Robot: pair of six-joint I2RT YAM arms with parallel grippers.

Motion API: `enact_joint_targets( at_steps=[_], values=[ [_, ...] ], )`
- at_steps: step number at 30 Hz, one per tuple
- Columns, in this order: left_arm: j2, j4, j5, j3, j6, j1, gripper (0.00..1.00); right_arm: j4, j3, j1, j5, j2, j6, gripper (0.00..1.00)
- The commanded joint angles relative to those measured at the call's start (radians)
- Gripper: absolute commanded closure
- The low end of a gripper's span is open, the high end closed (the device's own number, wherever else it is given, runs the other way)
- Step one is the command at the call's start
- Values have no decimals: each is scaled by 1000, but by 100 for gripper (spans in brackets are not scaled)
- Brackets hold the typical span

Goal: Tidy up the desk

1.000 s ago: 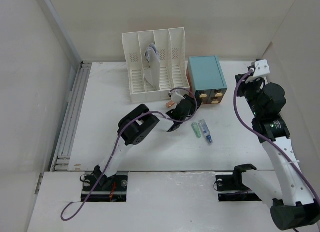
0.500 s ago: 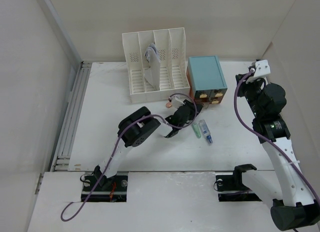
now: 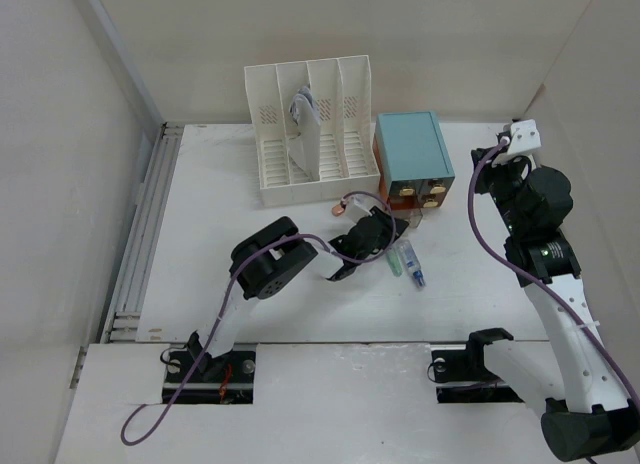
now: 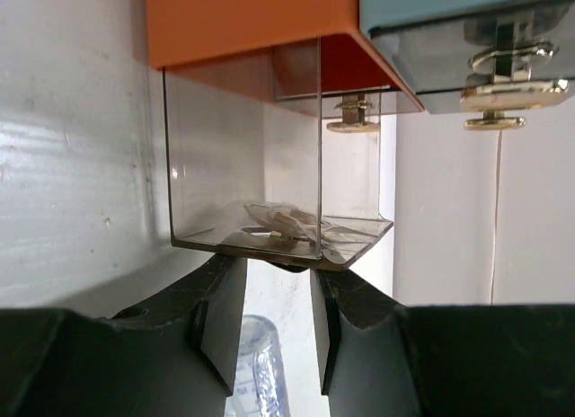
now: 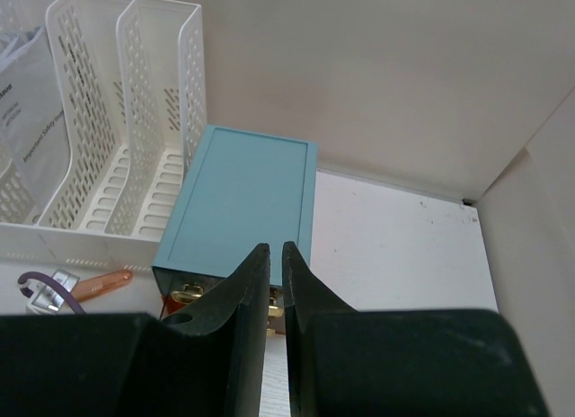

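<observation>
Finds left tool (image 4: 274,287) closed on front lip of clear drawer (image 4: 243,165), drawn lengthwise from box (image 3: 412,144) straight toward it, and right tool (image 5: 276,255) shut, empty, farther off.

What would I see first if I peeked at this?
Probably the teal box at the back of the desk, with its clear drawer pulled out and the left gripper right at the drawer's front. Next to the box stands a white file rack holding papers.
</observation>
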Motion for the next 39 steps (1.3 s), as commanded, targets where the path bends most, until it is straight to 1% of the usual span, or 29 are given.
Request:
enact_joint_targets(
  at_steps=[1, 2, 3, 6, 8, 9, 10, 15, 18, 20, 21, 22, 23, 24, 25, 26, 27, 28, 29, 30, 31, 32, 33, 34, 35, 36, 37, 38, 39],
  values=[
    [-64, 2, 110, -17, 28, -51, 78, 48, 0, -6, -8, -17, 14, 84],
    [-64, 2, 110, -17, 28, -51, 78, 48, 0, -6, -17, -17, 14, 84],
    [-64, 2, 110, -17, 28, -51, 76, 48, 0, -6, -18, -17, 14, 84],
    [-64, 2, 110, -26, 28, -51, 64, 48, 0, -6, -18, -26, 14, 84],
    [-82, 2, 119, -26, 28, -51, 64, 48, 0, -6, -18, -26, 14, 83],
    [-82, 2, 119, -35, 28, -51, 62, 48, 0, -6, -18, -26, 14, 83],
    [-95, 2, 119, -35, 37, -51, 56, 48, 0, -6, -18, -26, 14, 83],
    [-159, -7, 110, -55, 74, -60, 41, 48, 0, -6, -18, -26, 14, 83],
    [-203, -8, 80, -77, 113, -80, 40, 48, 0, -6, -27, -26, 14, 83],
    [-278, -18, 38, -100, 152, -106, 40, 48, -9, -6, -27, -26, 14, 83],
    [-279, -18, 38, -100, 169, -106, 40, 48, -9, -6, -27, -26, 1, 83],
    [-320, -47, 23, -112, 184, -115, 41, 48, -9, -6, -27, -26, -9, 83],
    [-343, -58, -11, -130, 201, -115, 47, 48, -9, -6, -36, -26, -21, 83],
    [-366, -70, -29, -142, 241, -115, 52, 48, -9, -6, -48, -26, -41, 79],
    [-418, -105, -49, -156, 261, -124, 59, 33, -9, -6, -69, -26, -99, 72],
    [-447, -132, -98, -184, 287, -125, 70, 16, -9, -6, -97, -26, -131, 68],
    [-478, -165, -132, -198, 319, -125, 100, -49, 9, -6, -166, -26, -166, 62],
    [-510, -199, -160, -215, 372, -125, 100, -105, 24, -6, -209, -10, -256, 51],
    [-586, -242, -214, -268, 403, -125, 100, -172, 74, -6, -243, 27, -301, 47],
    [-627, -253, -233, -300, 434, -125, 100, -238, 99, -6, -263, 49, -343, 45],
    [-669, -271, -247, -331, 454, -125, 100, -359, 118, -6, -263, 69, -383, 45],
    [-755, -318, -262, -360, 480, -125, 100, -413, 147, -6, -263, 88, -451, 48],
    [-797, -342, -293, -414, 497, -138, 97, -460, 158, -6, -242, 124, -481, 51],
    [-838, -375, -310, -434, 506, -154, 89, -567, 171, -6, -232, 141, -518, 58],
    [-877, -414, -336, -452, 506, -167, 76, -621, 182, -6, -232, 156, -551, 61],
    [-951, -467, -374, -474, 506, -183, 49, -678, 200, -6, -249, 190, -614, 61],
    [-987, -498, -394, -513, 497, -206, 39, -733, 201, -6, -287, 210, -643, 61],
    [-1024, -527, -411, -532, 480, -215, 30, -842, 210, -6, -310, 228, -680, 60],
    [-1096, -567, -411, -552, 471, -215, 25, -884, 210, 11, -326, 250, -743, 52]
  ],
)
